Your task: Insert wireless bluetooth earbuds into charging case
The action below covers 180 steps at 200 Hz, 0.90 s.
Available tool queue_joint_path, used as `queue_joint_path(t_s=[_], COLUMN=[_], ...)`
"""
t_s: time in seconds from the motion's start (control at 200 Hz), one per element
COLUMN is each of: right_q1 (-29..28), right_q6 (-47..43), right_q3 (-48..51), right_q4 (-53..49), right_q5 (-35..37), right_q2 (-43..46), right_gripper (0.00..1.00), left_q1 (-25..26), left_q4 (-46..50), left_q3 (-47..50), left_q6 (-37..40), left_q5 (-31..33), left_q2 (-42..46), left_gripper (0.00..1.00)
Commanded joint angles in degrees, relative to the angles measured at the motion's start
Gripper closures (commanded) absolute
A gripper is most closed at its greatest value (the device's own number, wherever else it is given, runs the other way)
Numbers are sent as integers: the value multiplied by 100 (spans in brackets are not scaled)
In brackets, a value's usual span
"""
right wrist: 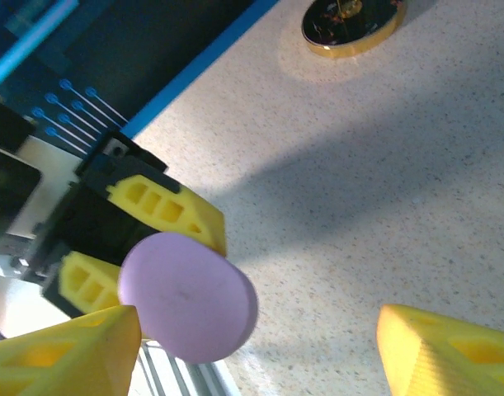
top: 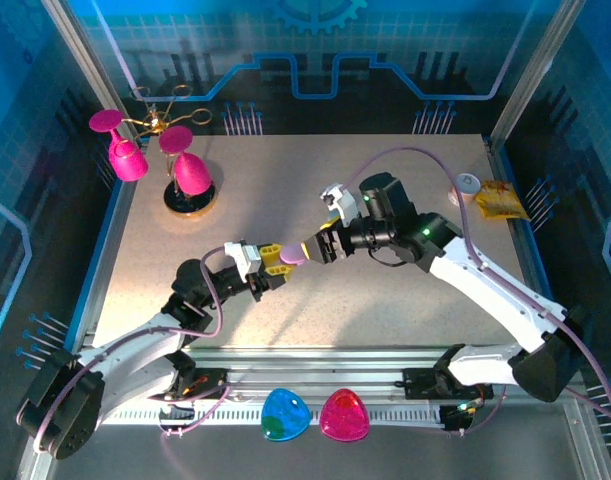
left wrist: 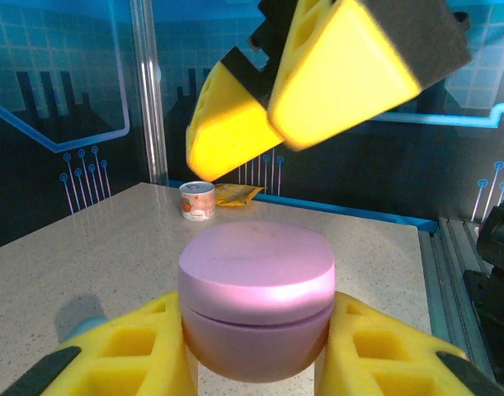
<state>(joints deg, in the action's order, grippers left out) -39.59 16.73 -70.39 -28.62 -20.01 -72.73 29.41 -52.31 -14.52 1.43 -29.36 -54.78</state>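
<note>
Mid-table: purple case (top: 293, 256), lid shut, pinched at its sides between the fingers of left gripper (top: 272, 265). Just right of it, right gripper (top: 320, 247), fingers spread wide above and just short of the case; contact unclear. On near rail, well apart: blue shell (top: 285, 415), pink shell (top: 343, 415).

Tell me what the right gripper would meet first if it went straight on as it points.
The right gripper would probably meet the purple case held by the left gripper, just ahead; depth is unclear.
</note>
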Motion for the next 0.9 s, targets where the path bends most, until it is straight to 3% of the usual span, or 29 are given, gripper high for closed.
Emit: queue_joint_path(t_s=[0.0, 0.14, 0.355, 0.53, 0.715, 0.895], right_q1=[220, 486, 505, 464, 378, 374], right_q6=[682, 1752, 3357, 4465, 5046, 5125], right_q3=[302, 838, 1649, 2233, 2464, 2520], right_q4=[602, 1495, 3174, 4762, 5603, 5690], right_q5=[-538, -1502, -2357, -2647, -2753, -2677], right_q2=[98, -4, -135, -374, -614, -655], right_gripper=[26, 26, 28, 34, 39, 65], left_q1=[-25, -21, -17, -20, -23, -20], left_q4=[-382, -403, -476, -680, -728, -706], left_q3=[-207, -208, -253, -310, -332, -329], left_q6=[-52, -73, 17, -17, -41, -53], left_q5=[4, 59, 186, 152, 138, 117], left_q2=[-24, 63, 75, -100, -138, -131], left_gripper=[68, 68, 68, 68, 68, 68])
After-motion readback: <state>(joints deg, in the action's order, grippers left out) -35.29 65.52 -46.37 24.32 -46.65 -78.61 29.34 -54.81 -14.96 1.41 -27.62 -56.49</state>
